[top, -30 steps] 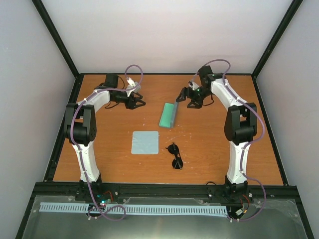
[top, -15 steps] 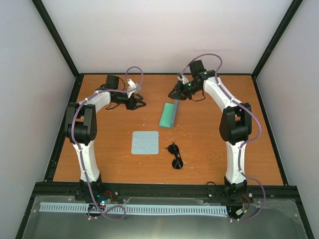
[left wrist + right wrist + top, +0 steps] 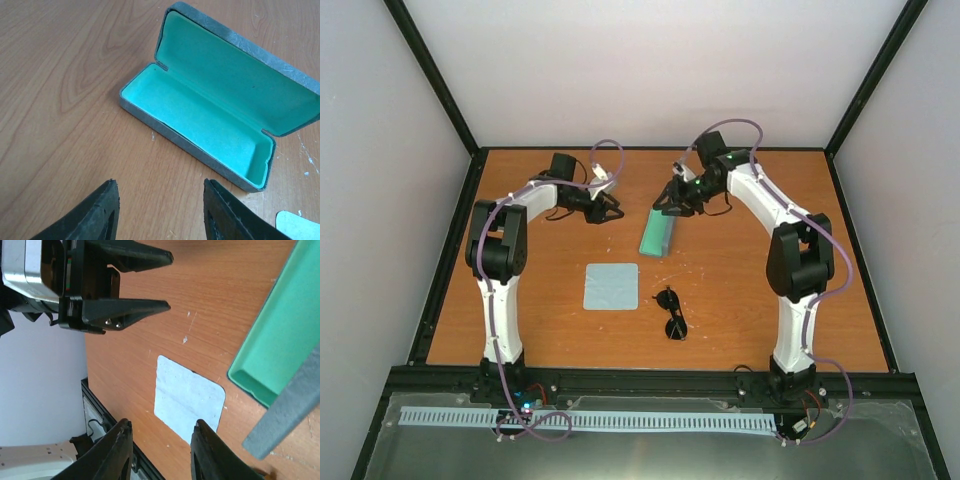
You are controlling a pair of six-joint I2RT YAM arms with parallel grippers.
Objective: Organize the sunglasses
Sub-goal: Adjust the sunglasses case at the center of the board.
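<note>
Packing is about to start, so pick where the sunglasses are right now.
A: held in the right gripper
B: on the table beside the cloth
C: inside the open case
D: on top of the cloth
B: the sunglasses lie on the bare table just right of the cloth, not touching it, and the open case shows only its green lining.

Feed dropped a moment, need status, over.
Left tool and right tool open, empty, near the open case. Sunglasses lie loose beside the cloth, untouched. Nothing blocking them.
</note>
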